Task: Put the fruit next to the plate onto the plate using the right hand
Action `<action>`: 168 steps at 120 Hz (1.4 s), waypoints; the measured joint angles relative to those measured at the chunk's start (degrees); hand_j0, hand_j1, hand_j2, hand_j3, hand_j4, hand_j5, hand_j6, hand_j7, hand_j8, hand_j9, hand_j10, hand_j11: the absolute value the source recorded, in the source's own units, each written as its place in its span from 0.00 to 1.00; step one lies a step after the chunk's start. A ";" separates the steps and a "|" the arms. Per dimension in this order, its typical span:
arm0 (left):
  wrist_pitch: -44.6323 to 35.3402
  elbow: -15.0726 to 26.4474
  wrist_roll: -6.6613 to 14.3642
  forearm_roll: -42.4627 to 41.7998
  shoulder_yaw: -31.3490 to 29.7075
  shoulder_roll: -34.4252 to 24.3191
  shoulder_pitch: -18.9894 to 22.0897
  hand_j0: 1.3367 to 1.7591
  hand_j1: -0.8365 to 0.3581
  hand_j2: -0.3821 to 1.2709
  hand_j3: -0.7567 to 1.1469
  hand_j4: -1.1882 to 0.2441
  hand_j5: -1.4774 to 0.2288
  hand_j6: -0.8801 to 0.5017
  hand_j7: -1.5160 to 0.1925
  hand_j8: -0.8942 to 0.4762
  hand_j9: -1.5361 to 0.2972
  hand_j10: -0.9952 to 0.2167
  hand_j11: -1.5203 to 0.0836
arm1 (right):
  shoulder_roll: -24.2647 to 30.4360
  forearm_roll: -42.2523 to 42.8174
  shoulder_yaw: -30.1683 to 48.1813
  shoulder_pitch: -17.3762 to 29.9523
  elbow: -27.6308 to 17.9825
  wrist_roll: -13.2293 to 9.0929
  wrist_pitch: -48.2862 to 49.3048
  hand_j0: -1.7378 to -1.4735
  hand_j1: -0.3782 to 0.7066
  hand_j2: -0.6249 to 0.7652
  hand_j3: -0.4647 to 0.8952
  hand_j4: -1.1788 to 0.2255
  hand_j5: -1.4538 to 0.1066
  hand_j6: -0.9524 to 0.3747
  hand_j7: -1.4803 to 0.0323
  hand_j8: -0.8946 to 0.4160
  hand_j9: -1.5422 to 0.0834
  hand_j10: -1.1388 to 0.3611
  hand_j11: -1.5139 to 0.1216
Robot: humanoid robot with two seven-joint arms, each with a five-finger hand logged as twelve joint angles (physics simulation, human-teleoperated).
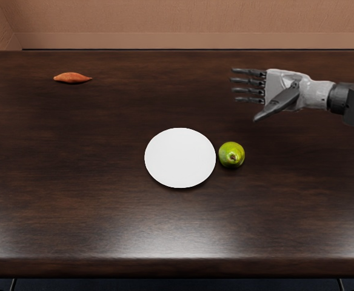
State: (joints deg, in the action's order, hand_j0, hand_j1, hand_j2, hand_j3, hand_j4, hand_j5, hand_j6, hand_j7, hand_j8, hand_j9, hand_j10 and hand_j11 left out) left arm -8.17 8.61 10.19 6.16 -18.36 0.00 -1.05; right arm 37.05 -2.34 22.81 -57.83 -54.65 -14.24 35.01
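- Head view: a dark wooden desk (92,218) carries a white plate (180,157) near its middle, and nothing lies on the plate.
- The fruit (231,154), green, rounded and pear-like with a brownish spot facing the camera, lies on the desk just beside the plate's right rim. Whether it touches the rim I cannot tell.
- The right hand (275,88) comes in from the right edge and hovers above the desk, behind the fruit and somewhat to its right, clear of it. Its fingers (247,81) are stretched out and spread toward the left, the thumb angled down; it holds nothing.
- The left arm does not show.
- An orange, spindle-shaped vegetable (72,77) lies far off at the back left, well apart from the plate; it looks to be no part of the job.
- Handling, as a judgement: the fruit seems light and firm, with smooth skin that could slip, and its round body may roll if nudged sideways.
- A sensible hold would come from above, fingers and thumb closing on opposite sides of the widest part. The carry to the plate is short, so a low lift should do.
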 joint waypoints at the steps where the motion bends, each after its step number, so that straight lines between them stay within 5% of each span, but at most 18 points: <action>1: 0.00 0.00 0.00 0.00 0.00 0.00 0.00 0.76 0.99 0.23 0.40 0.83 0.87 0.64 0.89 0.65 0.84 0.82 0.95 | 0.02 0.04 0.01 0.02 -0.01 -0.01 0.00 0.30 0.06 0.45 0.34 0.82 0.91 0.70 0.95 0.66 0.92 0.74 0.90; 34: 0.00 0.00 0.00 0.00 0.00 0.00 0.00 0.76 0.99 0.23 0.40 0.83 0.87 0.64 0.89 0.65 0.84 0.82 0.95 | 0.66 1.73 0.84 0.25 0.12 1.04 0.00 0.30 0.06 0.45 0.34 0.82 0.91 0.70 0.95 0.66 0.92 0.74 0.90; 60: 0.00 0.00 0.00 0.00 -0.01 0.00 0.00 0.76 0.99 0.23 0.40 0.83 0.87 0.64 0.89 0.65 0.84 0.82 0.95 | 1.32 20.97 2.20 0.54 -0.25 17.09 -0.01 0.30 0.06 0.45 0.34 0.82 0.90 0.69 0.95 0.66 0.92 0.74 0.90; 96: 0.00 0.00 0.00 0.00 0.00 0.00 0.00 0.76 0.99 0.23 0.40 0.83 0.87 0.64 0.89 0.65 0.84 0.82 0.95 | 1.08 39.72 2.08 4.98 -4.77 31.02 -1.25 0.30 0.07 0.45 0.34 0.81 0.90 0.69 0.95 0.65 0.92 0.73 0.90; 136: 0.00 0.00 0.00 0.00 -0.01 0.00 0.00 0.76 0.99 0.23 0.40 0.83 0.87 0.64 0.89 0.65 0.84 0.82 0.95 | 1.08 40.85 2.05 10.09 -6.00 37.04 -9.94 0.30 0.06 0.45 0.34 0.81 0.90 0.69 0.95 0.66 0.92 0.74 0.90; 168: 0.00 0.00 0.00 0.00 0.00 0.00 0.00 0.76 0.99 0.23 0.40 0.83 0.87 0.64 0.89 0.65 0.84 0.82 0.95 | 0.01 41.64 -1.88 12.71 -5.95 39.06 -19.31 0.30 0.07 0.45 0.34 0.81 0.90 0.69 0.95 0.65 0.92 0.73 0.90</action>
State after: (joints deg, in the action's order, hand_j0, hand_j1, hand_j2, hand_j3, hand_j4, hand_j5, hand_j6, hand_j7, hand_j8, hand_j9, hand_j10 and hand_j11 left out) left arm -8.17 8.61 10.19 6.16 -18.36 0.00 -1.05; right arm 37.06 39.30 20.94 -45.13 -60.60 24.82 15.70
